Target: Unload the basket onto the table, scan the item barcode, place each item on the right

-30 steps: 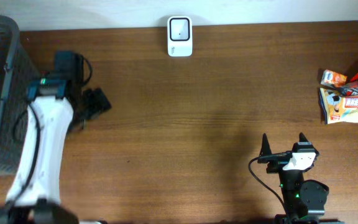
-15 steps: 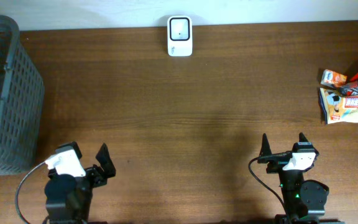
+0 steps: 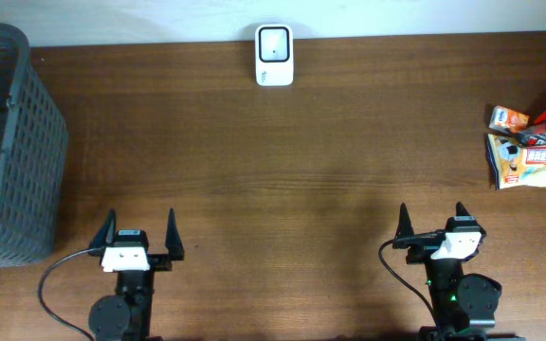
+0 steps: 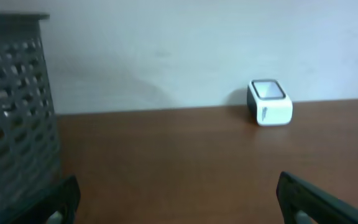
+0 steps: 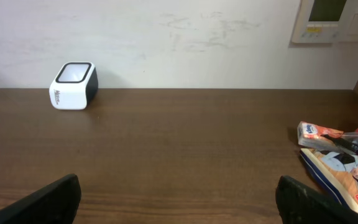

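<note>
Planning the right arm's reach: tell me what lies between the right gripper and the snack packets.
Nothing: only bare table lies between the right gripper and the snack packets, as the overhead view shows.

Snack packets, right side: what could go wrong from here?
1. The colourful snack packets lie overlapping far right; the open right gripper may pinch two at once.
2. No barcode shows on them, so the white box scanner at the back may meet the wrong face.
</note>
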You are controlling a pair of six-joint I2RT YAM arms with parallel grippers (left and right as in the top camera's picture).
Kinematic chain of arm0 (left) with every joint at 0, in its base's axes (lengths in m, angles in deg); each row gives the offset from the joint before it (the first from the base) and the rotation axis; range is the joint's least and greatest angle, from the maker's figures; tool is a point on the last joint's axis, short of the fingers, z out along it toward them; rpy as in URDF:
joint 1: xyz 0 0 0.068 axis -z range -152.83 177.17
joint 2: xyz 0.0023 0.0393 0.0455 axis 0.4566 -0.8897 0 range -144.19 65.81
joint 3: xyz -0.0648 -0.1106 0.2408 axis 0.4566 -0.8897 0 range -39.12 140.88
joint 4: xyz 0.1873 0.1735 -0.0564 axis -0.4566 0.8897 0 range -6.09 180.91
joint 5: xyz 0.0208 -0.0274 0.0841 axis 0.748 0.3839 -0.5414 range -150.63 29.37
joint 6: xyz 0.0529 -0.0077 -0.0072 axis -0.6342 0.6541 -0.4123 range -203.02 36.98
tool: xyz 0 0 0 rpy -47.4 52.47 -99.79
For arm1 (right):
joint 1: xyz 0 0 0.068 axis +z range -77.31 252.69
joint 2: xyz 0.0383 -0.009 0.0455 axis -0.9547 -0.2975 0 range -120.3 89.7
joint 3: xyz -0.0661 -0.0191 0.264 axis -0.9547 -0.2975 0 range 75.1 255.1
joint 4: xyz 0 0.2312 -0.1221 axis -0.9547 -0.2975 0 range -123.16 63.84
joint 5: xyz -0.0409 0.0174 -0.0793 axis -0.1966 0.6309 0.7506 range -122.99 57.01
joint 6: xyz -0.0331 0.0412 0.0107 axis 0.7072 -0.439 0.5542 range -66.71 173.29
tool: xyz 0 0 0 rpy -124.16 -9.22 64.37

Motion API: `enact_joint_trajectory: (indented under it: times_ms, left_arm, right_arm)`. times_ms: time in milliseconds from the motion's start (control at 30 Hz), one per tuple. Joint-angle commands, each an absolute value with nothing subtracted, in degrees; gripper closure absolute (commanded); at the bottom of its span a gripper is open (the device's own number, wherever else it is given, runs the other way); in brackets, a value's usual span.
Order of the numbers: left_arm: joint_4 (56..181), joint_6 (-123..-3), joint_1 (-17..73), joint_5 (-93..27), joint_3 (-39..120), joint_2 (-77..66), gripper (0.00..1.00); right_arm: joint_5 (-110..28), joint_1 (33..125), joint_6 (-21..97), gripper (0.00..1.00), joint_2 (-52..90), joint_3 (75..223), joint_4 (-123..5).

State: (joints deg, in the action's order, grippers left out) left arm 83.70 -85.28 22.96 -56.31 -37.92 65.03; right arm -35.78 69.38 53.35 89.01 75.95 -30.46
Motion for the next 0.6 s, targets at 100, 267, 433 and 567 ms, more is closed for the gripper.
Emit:
enact_joint_trajectory:
  times_ms: [100,267,433,567]
  left_arm:
    - [88.42,-84.69,23.64,-57.78,-38.62,65.53,0.01]
    - [88.03,-80.06,28.23,-69.47,-38.65,65.51,0.01]
    - [88.29,-83.97,28.23,-67.55,-38.6,65.53,0.01]
    - [88.44,-83.97,28.23,-66.87,-38.6,65.53,0.01]
  right_arm:
    - [-35.52,69.69,53.5,0.01,89.49,75.42,-30.61]
    - [-35.52,69.69,53.5,0.01,89.49,75.42,-30.61]
    - [-35.52,69.69,53.5,0.01,89.49,75.42,-30.59]
    - [-35.52,69.69,53.5,0.01,89.49,75.42,-30.61]
